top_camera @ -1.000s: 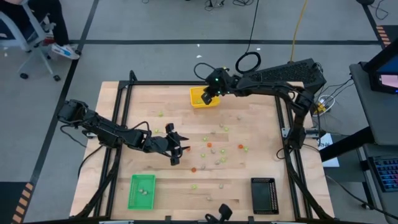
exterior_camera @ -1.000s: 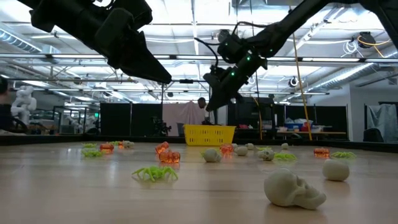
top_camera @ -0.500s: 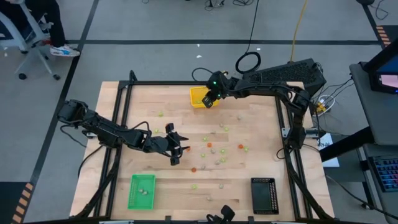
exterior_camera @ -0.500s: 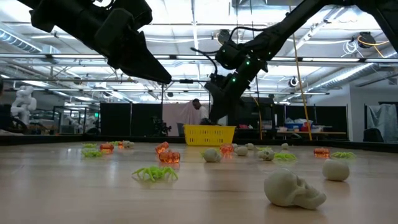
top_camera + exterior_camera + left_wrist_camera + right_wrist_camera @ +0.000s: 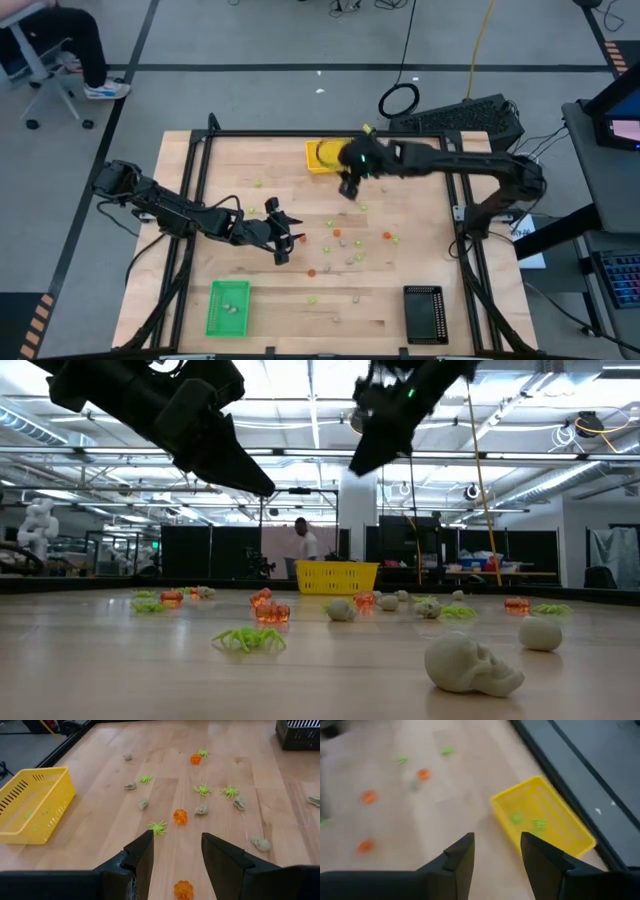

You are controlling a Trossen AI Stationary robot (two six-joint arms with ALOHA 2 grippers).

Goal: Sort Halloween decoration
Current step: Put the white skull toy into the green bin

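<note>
The small Halloween pieces (image 5: 338, 233) lie scattered over the middle of the table (image 5: 400, 270): light green spiders, orange pumpkins and pale skulls, most of them between the table's centre and its right edge, with a few more toward the near edge.

The right gripper (image 5: 348, 187) hangs above the table just in front of the yellow tray (image 5: 318, 156), which sits at the middle of the far edge. Its fingers (image 5: 457, 857) are parted with nothing between them. The tray is just beside it on the far side, with a couple of green pieces (image 5: 538, 824) inside; the scattered pieces lie nearer the table's centre, apart from the gripper.

The left gripper (image 5: 283, 238) hovers over the table left of centre, raised off the surface, its fingers (image 5: 141, 854) partly open and empty. An orange pumpkin (image 5: 183, 890) lies on the wood directly between and below the fingertips, another pumpkin (image 5: 180, 816) and a green spider (image 5: 157, 826) a little beyond.

A green tray (image 5: 228, 307) with a few pale pieces rests near the table's near left corner, and a black tray (image 5: 424, 314) near its near right corner.
</note>
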